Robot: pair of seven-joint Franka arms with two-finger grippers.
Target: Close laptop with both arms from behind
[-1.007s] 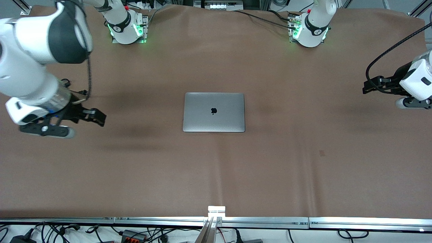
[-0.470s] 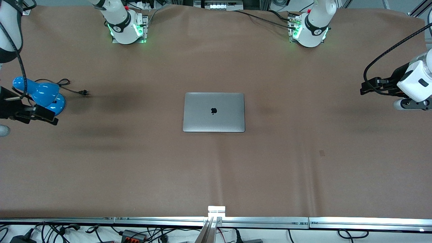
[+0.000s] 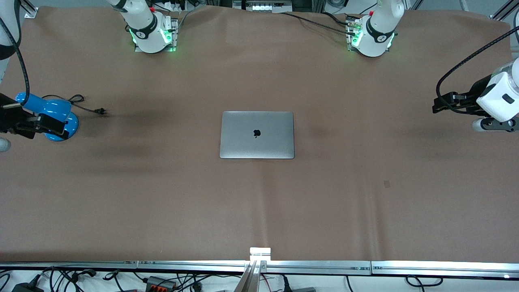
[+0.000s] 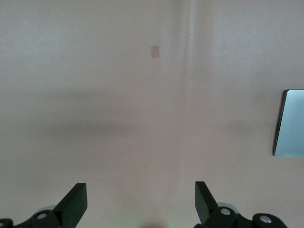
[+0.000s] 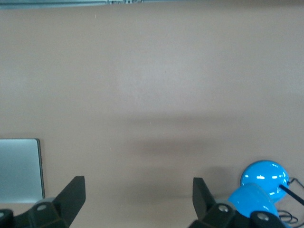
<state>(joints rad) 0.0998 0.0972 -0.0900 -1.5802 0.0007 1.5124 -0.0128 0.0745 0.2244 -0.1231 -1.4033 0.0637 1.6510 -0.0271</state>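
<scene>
The grey laptop [image 3: 257, 134] lies shut and flat at the middle of the brown table, its lid's black apple logo facing up. Its edge also shows in the left wrist view [image 4: 290, 122] and in the right wrist view [image 5: 20, 170]. My left gripper [image 3: 442, 104] is open and empty, up over the left arm's end of the table; its fingertips [image 4: 76, 202] stand wide apart over bare table. My right gripper [image 3: 50, 127] is open and empty over the right arm's end of the table, over a blue lamp; its fingertips [image 5: 73, 192] stand wide apart.
A blue desk lamp [image 3: 52, 113] with a black cord and plug [image 3: 101, 110] sits at the right arm's end of the table; it also shows in the right wrist view [image 5: 259, 187]. The two arm bases [image 3: 152, 34] [image 3: 371, 38] stand along the table's back edge.
The right arm has swung away from the laptop toward its end of the table, uncovering the blue lamp. The left gripper has barely moved. The laptop has stayed shut and still.
</scene>
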